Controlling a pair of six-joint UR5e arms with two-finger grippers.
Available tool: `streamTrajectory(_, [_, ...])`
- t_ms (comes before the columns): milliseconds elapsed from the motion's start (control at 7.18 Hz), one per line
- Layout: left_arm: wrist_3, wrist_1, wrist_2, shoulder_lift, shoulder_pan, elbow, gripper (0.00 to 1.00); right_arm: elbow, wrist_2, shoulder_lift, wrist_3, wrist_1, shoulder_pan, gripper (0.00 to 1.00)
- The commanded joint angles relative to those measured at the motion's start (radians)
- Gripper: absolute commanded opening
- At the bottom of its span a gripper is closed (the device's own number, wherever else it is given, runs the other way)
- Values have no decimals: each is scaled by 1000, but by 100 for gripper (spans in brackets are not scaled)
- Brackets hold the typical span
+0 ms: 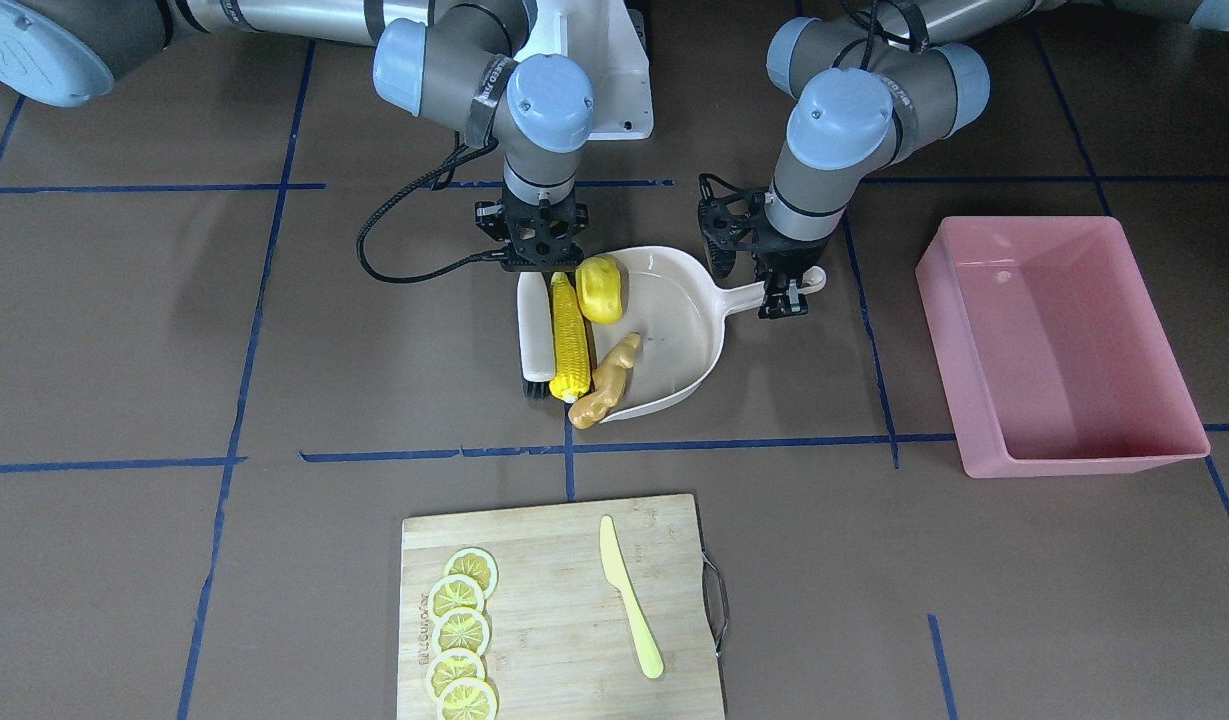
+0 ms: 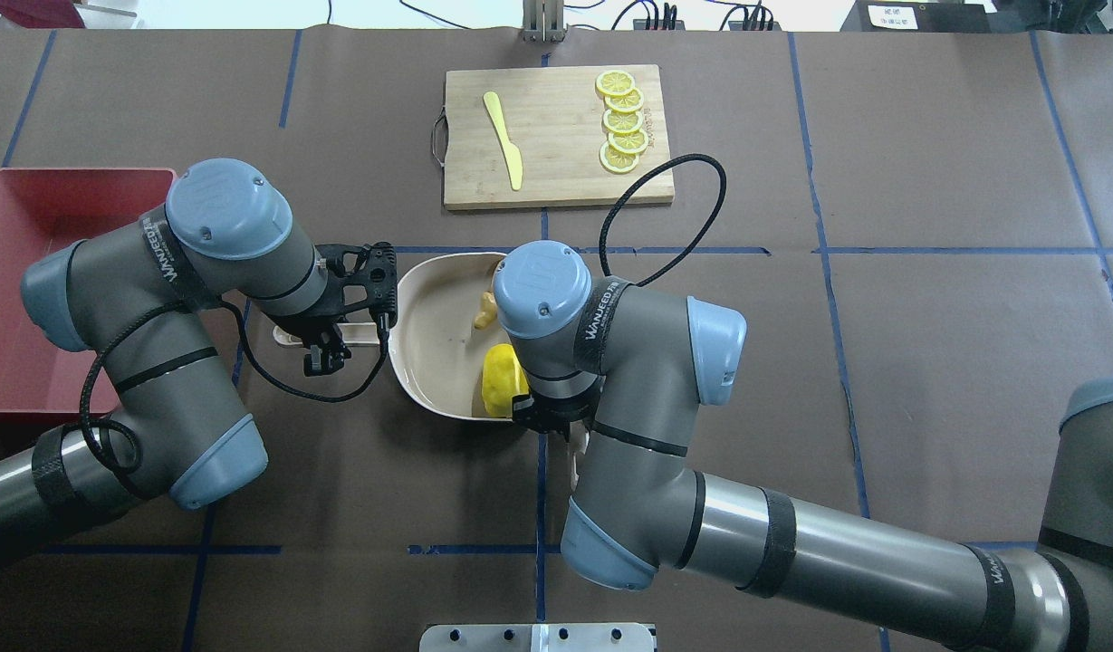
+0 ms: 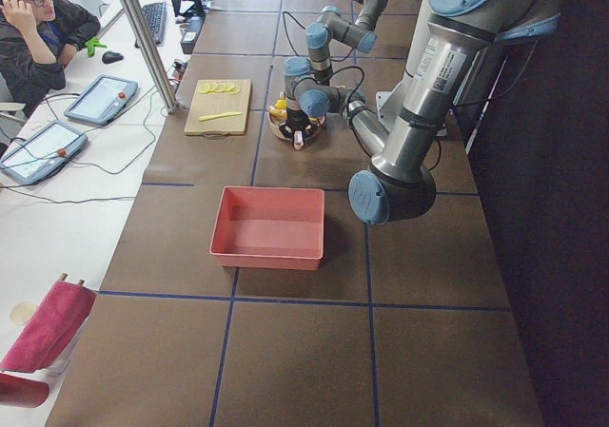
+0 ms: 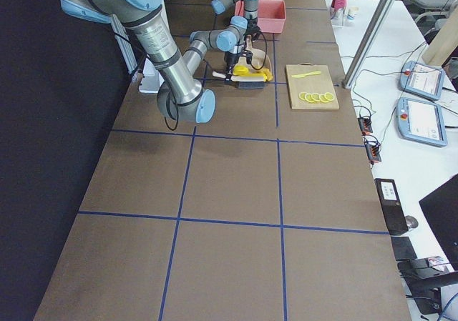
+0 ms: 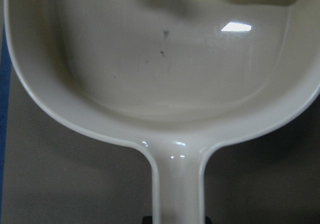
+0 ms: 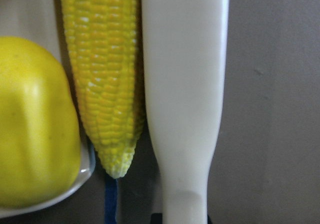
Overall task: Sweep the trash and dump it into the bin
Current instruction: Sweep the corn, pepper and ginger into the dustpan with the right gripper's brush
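Left gripper (image 1: 786, 292): clamped on the end of the pan's handle, fingers pointing down at the table (image 1: 124, 330)
Right gripper (image 1: 540, 262): closed around the white handle of the brush (image 1: 534, 335), which lies flat with its dark tip away from the robot
Pan (image 1: 674, 320): beige, flat on the table between the two arms, its mouth towards the brush and its handle towards the bin
Corn (image 1: 568, 340): lying lengthwise along the pan's mouth, pressed side by side against the brush; in the right wrist view its pointed tip sticks past the pan's rim over a blue tape line (image 6: 110, 204); whether the rest sits on the lip I cannot tell
Bell pepper (image 1: 601, 290): inside the pan at the mouth corner nearest the robot, just beside the corn's tip
Ginger (image 1: 609, 380): at the far mouth corner, one end inside the pan, the other over the lip, touching or nearly touching the corn's thick end
Bin (image 1: 1059, 345): upright on the table on the robot's left, well apart from the pan, past the handle end
Pan floor: the left wrist view shows the back of it bare, with a few dark specks
Board (image 1: 559, 610): wooden, across the table from the robot, carrying a pale knife (image 1: 629, 595) and a row of overlapping lemon slices (image 1: 461, 635)
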Motion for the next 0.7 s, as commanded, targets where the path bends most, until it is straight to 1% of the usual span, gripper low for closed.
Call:
streamTrajectory(0, [0,0,0,-1,0,-1,5,-10,1,28,-2,11,-6,0])
streamTrajectory(279, [-2,0,0,-1,0,-1,5,-51,2,84,-2,11,-15,0])
streamTrajectory(557, [0,0,0,-1,0,-2,5,-73,2,98,-2,35,-20,0])
